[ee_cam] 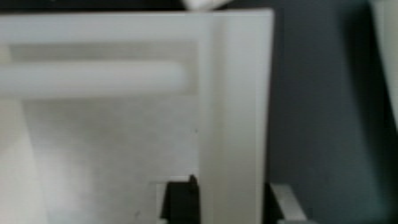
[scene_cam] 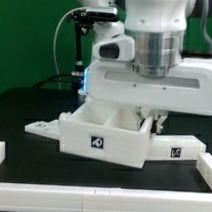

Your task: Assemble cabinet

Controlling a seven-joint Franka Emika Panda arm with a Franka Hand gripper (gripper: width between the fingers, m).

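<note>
1. Nearest the wrist camera, the fingertips [ee_cam: 286, 203] stand on either side of an upright wall of the cabinet box [ee_cam: 235, 110]. The jaws pinch the wall.
2. The gripper [scene_cam: 148, 120] reaches down into the box's open top, near the side facing a loose panel [scene_cam: 178, 149].
3. The grasp would likely go best with the wall centred and the jaws closed squarely, so the box does not twist.
4. The arm hides the box's rear, and the box's own wall hides the inner fingertip from outside.
</note>
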